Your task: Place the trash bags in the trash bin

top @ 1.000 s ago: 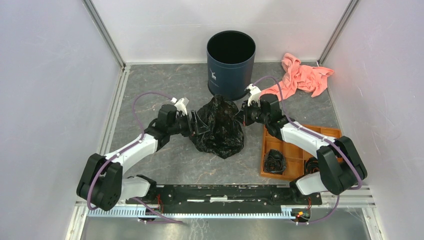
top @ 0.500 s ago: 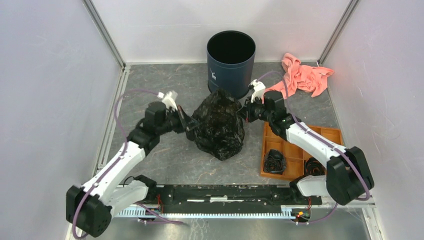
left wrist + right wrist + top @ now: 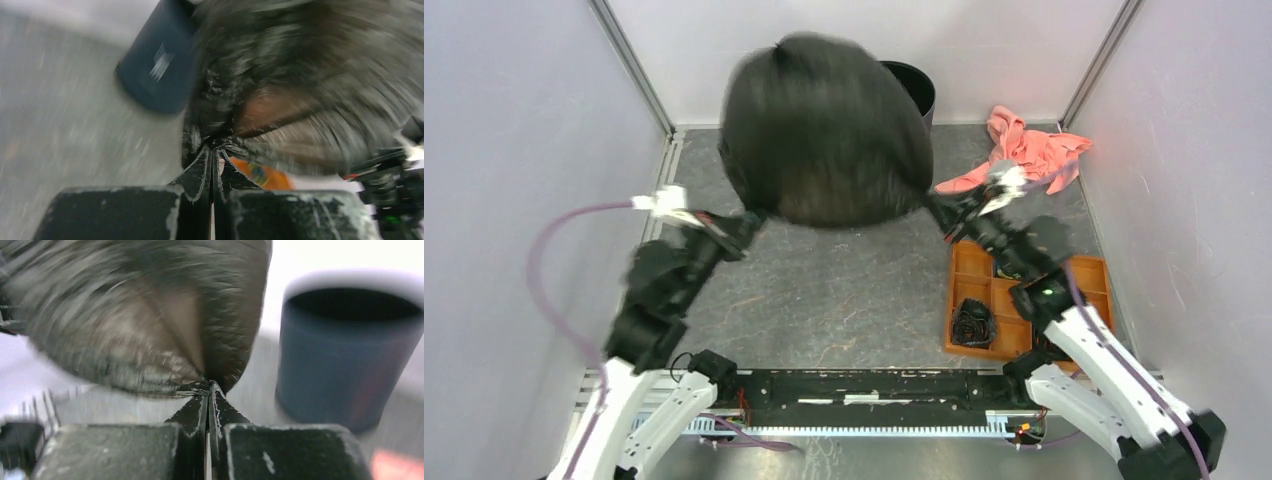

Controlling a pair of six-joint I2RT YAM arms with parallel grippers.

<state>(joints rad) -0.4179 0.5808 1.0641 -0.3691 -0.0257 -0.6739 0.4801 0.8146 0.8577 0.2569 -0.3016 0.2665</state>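
Grey marbled table (image 3: 844, 290) with white walls on three sides. The bag (image 3: 824, 130) is by far the biggest thing in the top view: a black, glossy film puffed into a wide dome, motion-blurred, lifted clear of the table and stretched between the two arms. It covers most of the bin (image 3: 916, 85), of which only the right arc of the rim shows at the rear. In the wrist views the bin stands upright on the table, dark navy, its mouth open and dark, with the bag beside it and not inside. Both arms are raised and also blurred. An orange tray (image 3: 951, 300) sits at the right, partly under the right arm. A salmon-pink cloth (image 3: 1029, 150) lies crumpled in the rear right corner, well apart from the bag. The left gripper (image 3: 746, 222) has its jaws pressed together on a gathered pinch of film at the bag's lower left edge. The right gripper (image 3: 944, 215) is likewise clamped on a pleated bit of film at the lower right edge. A small black roll (image 3: 973, 322) lies in the tray's near left compartment.
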